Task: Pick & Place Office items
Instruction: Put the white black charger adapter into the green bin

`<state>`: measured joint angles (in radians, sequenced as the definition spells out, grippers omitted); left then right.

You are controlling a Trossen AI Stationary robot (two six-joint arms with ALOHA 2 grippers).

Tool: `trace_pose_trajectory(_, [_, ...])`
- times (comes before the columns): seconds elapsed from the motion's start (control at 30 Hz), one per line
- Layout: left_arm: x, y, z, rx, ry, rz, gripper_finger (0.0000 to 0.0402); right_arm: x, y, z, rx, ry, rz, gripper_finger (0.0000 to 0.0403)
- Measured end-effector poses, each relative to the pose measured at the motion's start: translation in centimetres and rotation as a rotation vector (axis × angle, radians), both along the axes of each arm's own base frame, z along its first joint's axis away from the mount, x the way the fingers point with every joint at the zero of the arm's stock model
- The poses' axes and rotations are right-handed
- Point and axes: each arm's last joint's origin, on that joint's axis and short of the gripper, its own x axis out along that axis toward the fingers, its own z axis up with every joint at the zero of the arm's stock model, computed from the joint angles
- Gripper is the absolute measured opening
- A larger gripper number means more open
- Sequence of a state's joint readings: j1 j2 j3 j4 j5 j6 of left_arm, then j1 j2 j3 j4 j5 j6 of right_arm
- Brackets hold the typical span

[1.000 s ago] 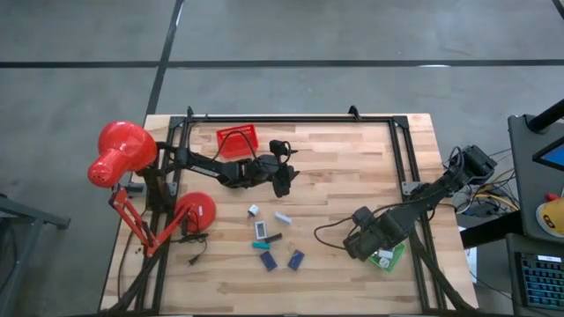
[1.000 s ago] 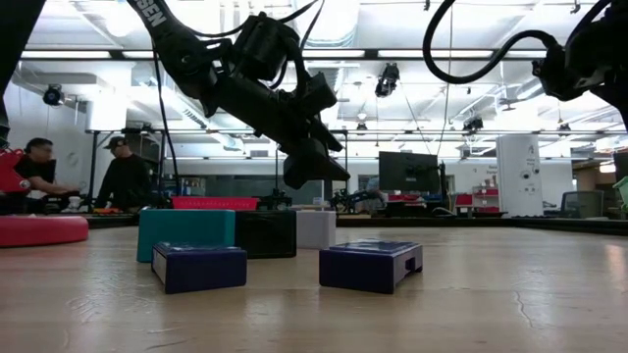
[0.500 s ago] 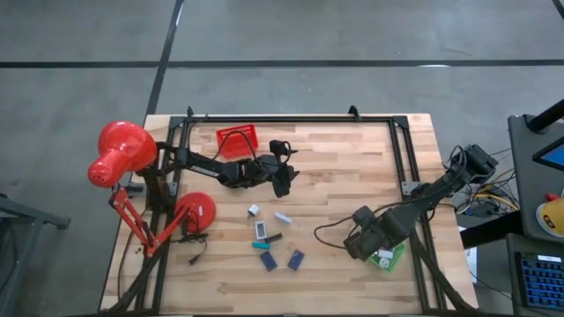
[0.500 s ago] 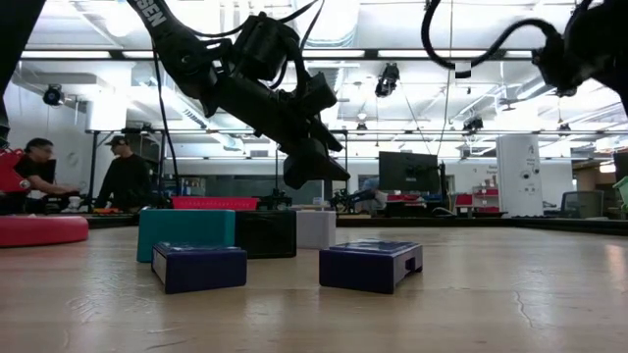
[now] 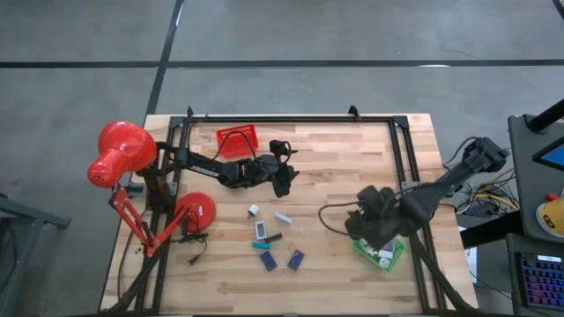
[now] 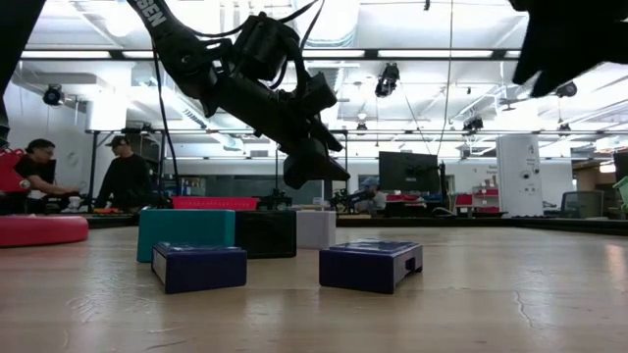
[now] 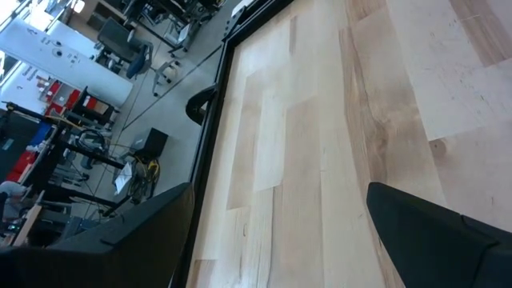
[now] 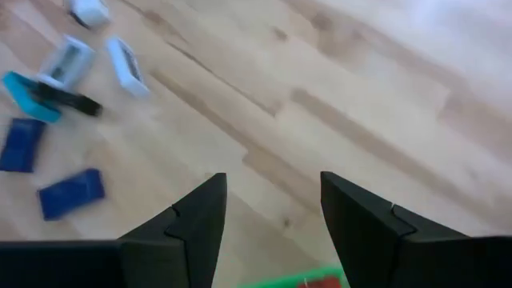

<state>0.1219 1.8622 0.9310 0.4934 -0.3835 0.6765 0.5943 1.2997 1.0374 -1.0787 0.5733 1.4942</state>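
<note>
The office items lie in a cluster at the table's middle near side: white blocks (image 5: 253,210) (image 5: 282,217), a teal piece (image 5: 262,244) and two navy blocks (image 5: 268,261) (image 5: 296,259). The low view shows the teal block (image 6: 186,233) and the navy blocks (image 6: 199,267) (image 6: 371,265) resting flat on the wood. My left gripper (image 5: 284,180) (image 6: 314,167) (image 7: 280,188) hangs open above the table, just beyond the cluster. My right gripper (image 5: 354,227) (image 8: 272,184) is open and empty, raised beside the green tray (image 5: 381,254), pointing down toward the cluster (image 8: 72,192).
A red tray (image 5: 238,139) sits at the far edge behind my left arm. A red desk lamp (image 5: 123,151) with its round base (image 5: 196,211) stands at the table's left. A black frame (image 5: 401,158) borders the table. People sit in the room beyond (image 6: 123,176).
My right gripper has risen from just over the green tray, moved a little toward the far edge and turned at the wrist; more of the tray now shows. My left arm and the office items have kept still.
</note>
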Motion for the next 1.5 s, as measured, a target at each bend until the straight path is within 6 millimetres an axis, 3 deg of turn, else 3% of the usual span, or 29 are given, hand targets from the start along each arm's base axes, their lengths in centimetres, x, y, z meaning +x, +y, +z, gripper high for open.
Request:
trace_pose_trajectory(0.33, [0.0,0.0,0.0,0.000,0.000,0.000,0.0376,-0.2,-6.0,-0.1,-0.209,-0.176,0.136,0.0199])
trace_pose_trajectory(0.5, [0.0,0.0,0.0,0.000,0.000,0.000,0.0376,-0.2,-9.3,-0.3,-0.332,-0.354,0.303,0.0199])
trace_pose_trajectory(0.57, [0.0,0.0,0.0,0.000,0.000,-0.001,0.0376,-0.6,-10.5,-0.9,-0.347,-0.400,0.350,0.0199])
trace_pose_trajectory(0.73, [0.0,0.0,0.0,0.000,0.000,0.000,0.0376,-2.0,-13.1,-3.3,-0.400,-0.451,0.259,0.0199])
trace_pose_trajectory(0.87, [0.0,0.0,0.0,0.000,0.000,-0.001,0.0376,-2.5,-13.5,-4.8,-0.381,-0.522,0.356,0.0199])
trace_pose_trajectory(1.1, [0.0,0.0,0.0,0.000,0.000,-0.001,0.0376,-3.0,-13.5,-5.4,-0.700,-0.707,0.454,0.0199])
trace_pose_trajectory(1.5, [0.0,0.0,0.0,0.000,0.000,-0.001,0.0376,-3.6,-14.7,-7.3,-0.734,-0.646,0.393,0.0199])
